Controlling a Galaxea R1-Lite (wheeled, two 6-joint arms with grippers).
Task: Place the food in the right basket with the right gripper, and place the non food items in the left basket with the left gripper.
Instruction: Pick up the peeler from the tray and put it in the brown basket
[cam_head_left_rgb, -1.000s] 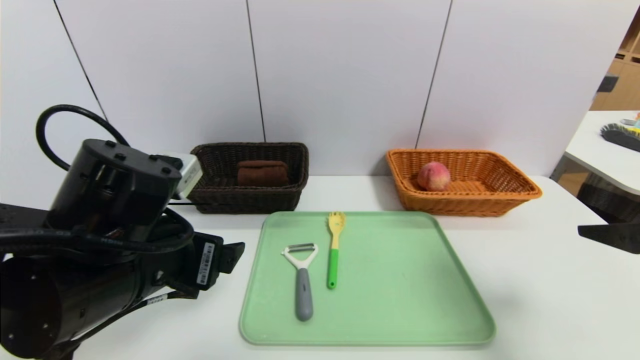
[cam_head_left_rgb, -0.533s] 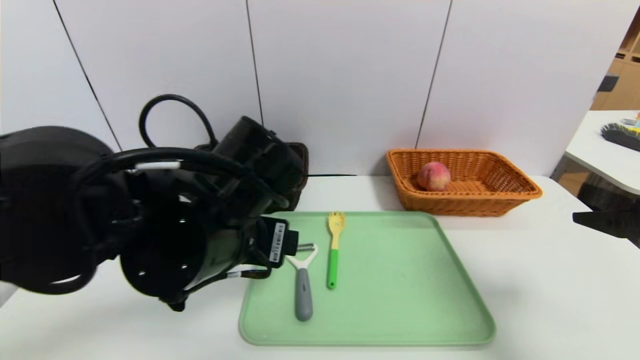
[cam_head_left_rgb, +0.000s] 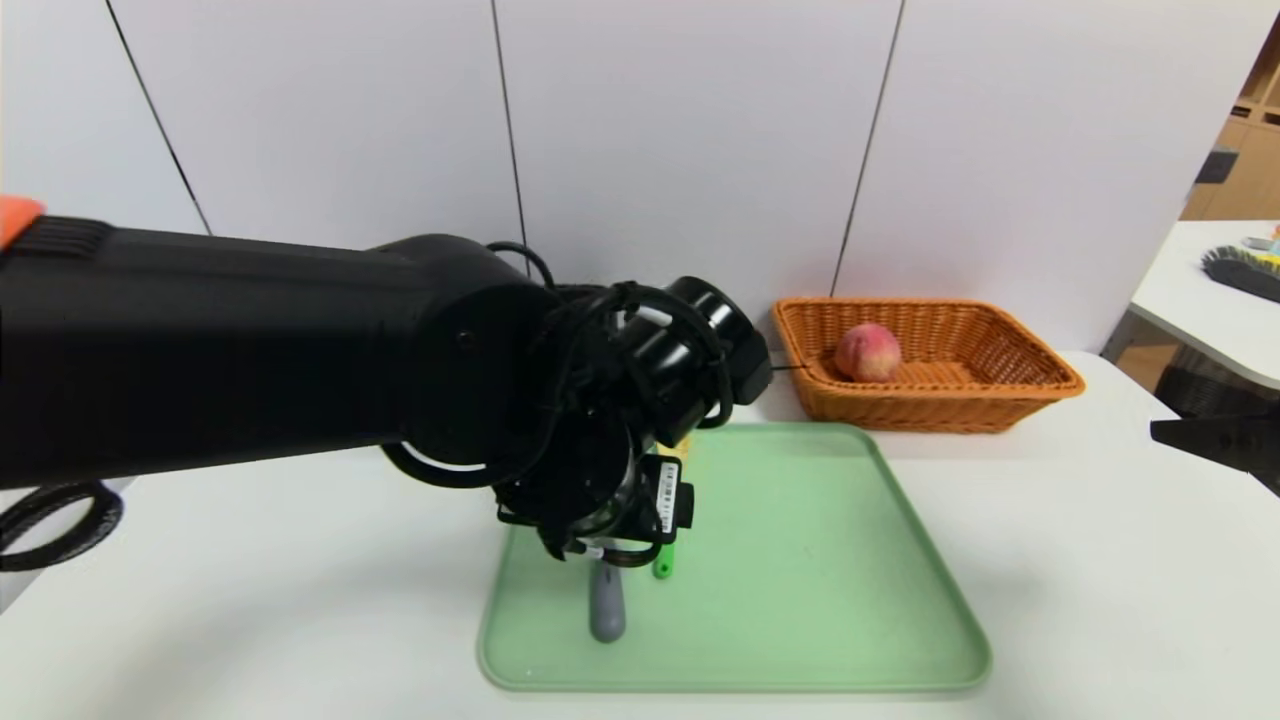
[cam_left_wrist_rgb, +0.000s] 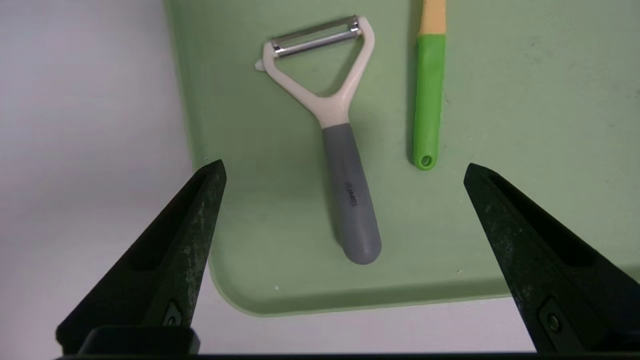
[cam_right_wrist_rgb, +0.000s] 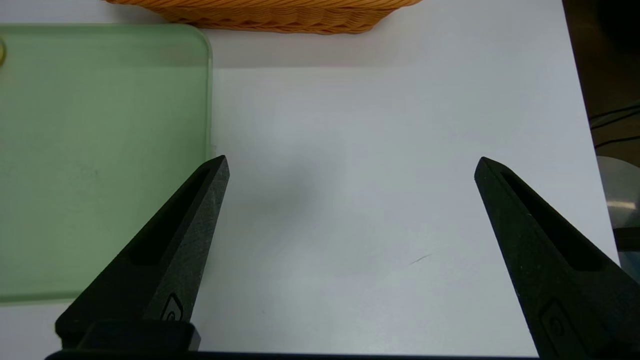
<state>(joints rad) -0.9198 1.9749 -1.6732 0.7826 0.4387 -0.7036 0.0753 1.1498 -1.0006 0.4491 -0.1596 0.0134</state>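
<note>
The peach (cam_head_left_rgb: 867, 352) already lies in the orange basket (cam_head_left_rgb: 1010, 395) at the far right of the desk (cam_head_left_rgb: 1100, 560), so the food part of the task looks done. Two non-food items are left on the green tray (cam_head_left_rgb: 800, 600): the peeler (cam_left_wrist_rgb: 327, 125), with its white head and grey handle, and the fork (cam_left_wrist_rgb: 429, 95), which lies just beside it and roughly parallel, the two not touching. The dark basket for these items cannot be seen now, because the left arm crosses the head view and covers that part of the desk, so what it holds cannot be told. The left hand (cam_left_wrist_rgb: 342, 172) hovers over the near left part of the tray with its fingers wide apart and empty, the peeler's handle lying between them in the wrist view; the peeler seems the likely next pick. The right hand (cam_right_wrist_rgb: 350, 165) is parked above bare desk just right of the tray, fingers also wide apart and holding nothing. Nothing lies between the left hand and the peeler; only the nearby fork and the tray's raised rim could crowd a grasp. Another white table (cam_head_left_rgb: 1215, 300) with a dark brush stands off to the right, well apart.
</note>
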